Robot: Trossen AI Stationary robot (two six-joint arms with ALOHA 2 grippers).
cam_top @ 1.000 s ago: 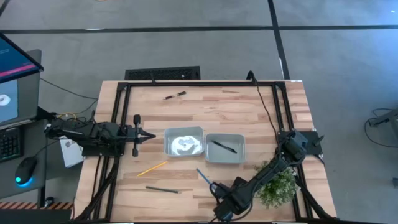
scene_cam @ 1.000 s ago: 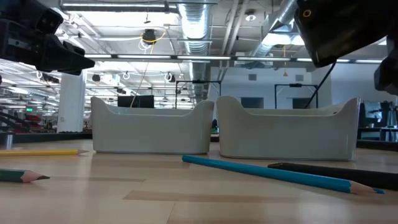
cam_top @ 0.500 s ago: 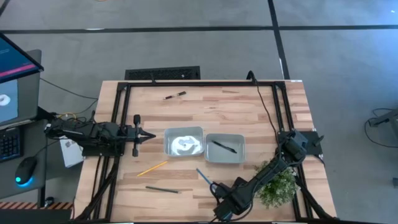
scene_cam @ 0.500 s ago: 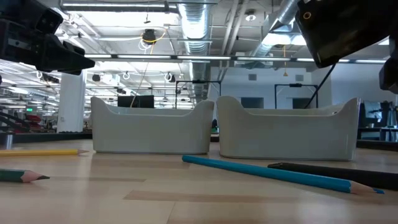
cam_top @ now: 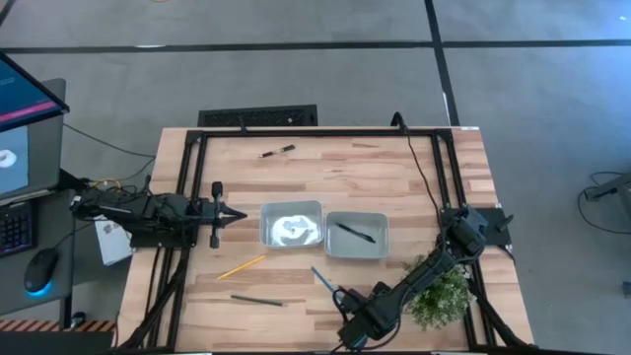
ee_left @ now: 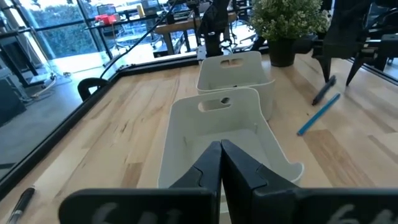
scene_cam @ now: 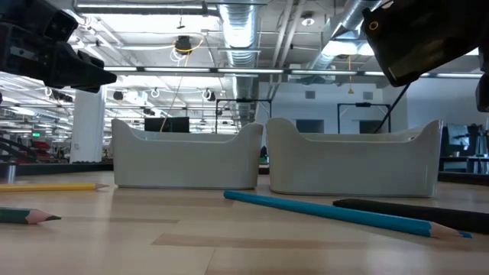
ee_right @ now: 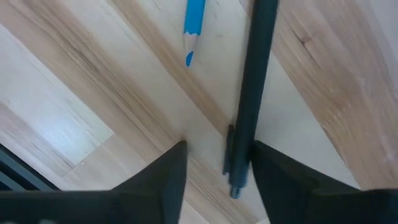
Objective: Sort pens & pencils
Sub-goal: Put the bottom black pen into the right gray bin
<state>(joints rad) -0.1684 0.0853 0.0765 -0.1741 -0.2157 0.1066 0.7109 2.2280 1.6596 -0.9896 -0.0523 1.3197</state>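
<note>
- My right gripper (ee_right: pixel 214 165) hangs low over the near edge of the wooden table (cam_top: pixel 394 177), its fingers (ee_right: pixel 163 180) apart with a black pen (ee_right: pixel 252 93) lying on the boards in the gap between them; the pads are not closed on it.
- Just beside that pen lies the blue pencil (scene_cam: pixel 328 212), its sharpened tip (ee_right: pixel 188 59) showing in the right wrist view; seen from above it lies at a slant (cam_top: pixel 321 279) in front of the two trays.
- My left gripper (cam_top: pixel 235 214) waits at the table's left side, fingers (ee_left: pixel 208 165) pressed together and pointing at the left tray (cam_top: pixel 268 235).
- The two pale trays stand side by side at mid-table: the left one shows only a bright glare inside, while the right tray (cam_top: pixel 330 248) holds a second black pen (cam_top: pixel 354 233).
- A third pen (cam_top: pixel 277 152), black with a paler end, rests alone near the far edge, well apart from the trays.
- The yellow pencil (cam_top: pixel 242 266) lies in front of the left tray, and the dark grey-green pencil (cam_top: pixel 257 300) lies nearer the front edge.
- A small potted plant (cam_top: pixel 441 296) stands at the near right corner, beside my right arm.
</note>
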